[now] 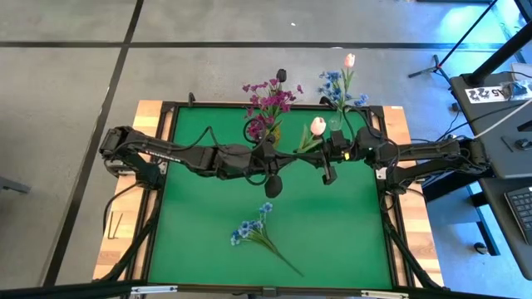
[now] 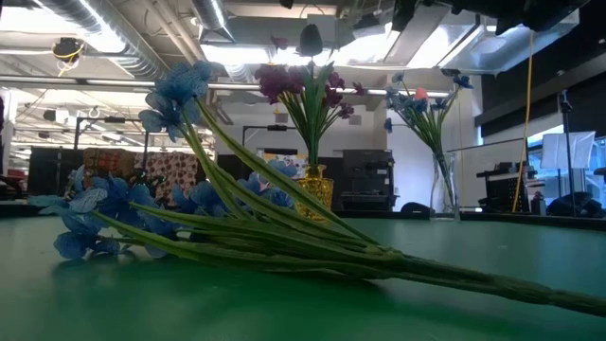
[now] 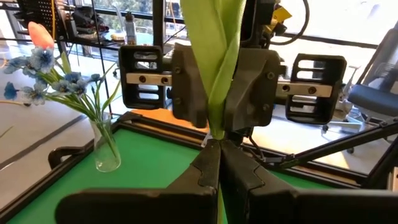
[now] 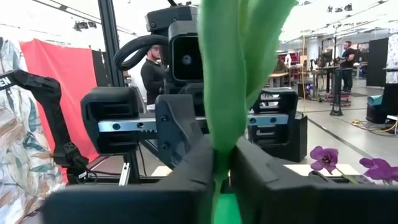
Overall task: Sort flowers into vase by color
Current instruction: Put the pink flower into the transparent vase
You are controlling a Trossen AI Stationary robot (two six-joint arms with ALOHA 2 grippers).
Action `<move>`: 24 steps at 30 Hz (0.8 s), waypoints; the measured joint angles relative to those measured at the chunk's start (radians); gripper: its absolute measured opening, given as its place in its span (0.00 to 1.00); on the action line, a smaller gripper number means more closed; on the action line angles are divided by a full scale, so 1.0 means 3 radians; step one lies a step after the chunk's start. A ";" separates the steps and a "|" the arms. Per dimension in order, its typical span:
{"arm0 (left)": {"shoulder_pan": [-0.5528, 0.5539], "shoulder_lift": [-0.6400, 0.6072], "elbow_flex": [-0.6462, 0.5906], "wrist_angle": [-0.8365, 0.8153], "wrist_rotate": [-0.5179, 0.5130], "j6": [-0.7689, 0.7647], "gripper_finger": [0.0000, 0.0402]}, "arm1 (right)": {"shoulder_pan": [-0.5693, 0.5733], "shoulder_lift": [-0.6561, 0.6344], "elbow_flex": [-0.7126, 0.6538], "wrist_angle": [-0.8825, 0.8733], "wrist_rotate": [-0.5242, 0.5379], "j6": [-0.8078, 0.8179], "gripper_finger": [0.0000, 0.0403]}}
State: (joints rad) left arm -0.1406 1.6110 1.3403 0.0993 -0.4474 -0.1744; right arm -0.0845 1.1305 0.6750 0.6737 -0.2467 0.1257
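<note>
blue spray (image 2: 189, 213) lies nearest; left gripper (image 3: 217, 152) and right gripper (image 4: 222, 163) both pinch the tulip (image 1: 317, 126) stem.

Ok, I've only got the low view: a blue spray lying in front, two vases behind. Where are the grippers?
Observer: Above the table's middle, just short of the vases. The left gripper and the right gripper face each other.
Operator: Holding anything?
Observer: Yes, one pale tulip. Both are shut on its green stem.
Operator: Is there a third vase for it?
Observer: None in the high view, only the magenta vase and the clear vase of blue flowers, which also holds a pink tulip.
</note>
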 joint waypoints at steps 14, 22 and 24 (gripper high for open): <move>-0.0077 -0.0100 0.0000 -0.0035 -0.0027 0.0171 0.00 | -0.0003 -0.0589 0.0001 -0.0836 0.0229 -0.0186 0.03; -0.0182 -0.0386 0.0000 -0.0431 -0.0149 0.0235 0.06 | -0.0003 -0.1375 0.0001 -0.1851 0.1039 -0.0476 0.06; -0.0209 -0.0428 0.0000 -0.0494 -0.0227 0.0267 0.13 | -0.0003 -0.1533 0.0001 -0.2013 0.1268 -0.0564 0.06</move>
State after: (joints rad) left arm -0.2032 1.4825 1.3403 -0.0490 -0.5156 -0.0943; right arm -0.0855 0.6707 0.6754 0.0699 0.1338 -0.0435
